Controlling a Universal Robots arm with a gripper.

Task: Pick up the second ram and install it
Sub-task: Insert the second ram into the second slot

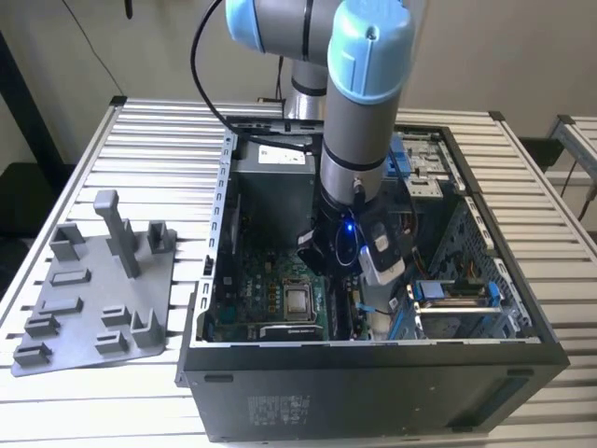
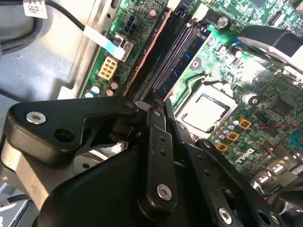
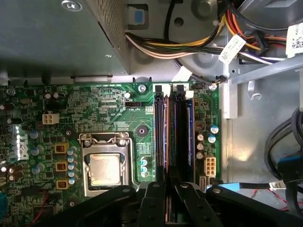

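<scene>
1. The gripper [image 3: 168,201] sits low inside the open computer case [image 1: 373,383], directly over the bank of memory slots [image 3: 173,132] beside the CPU socket [image 3: 105,163].
2. Its fingers [image 2: 158,142] are drawn nearly together on a thin upright edge, which I take to be the second ram [image 3: 169,210], pinched between them (mostly hidden by the fingers, so only a sliver shows).
3. The slots run lengthwise straight away from the gripper; the stick's long axis looks lined up with them, parallel to the socket's near side.
4. Judging by both wrist views, the stick is at or entering a slot; whether it is fully seated I cannot tell.
5. The grey fixture plate [image 1: 98,299] lies outside the case, well apart, with no stick on it.
</scene>
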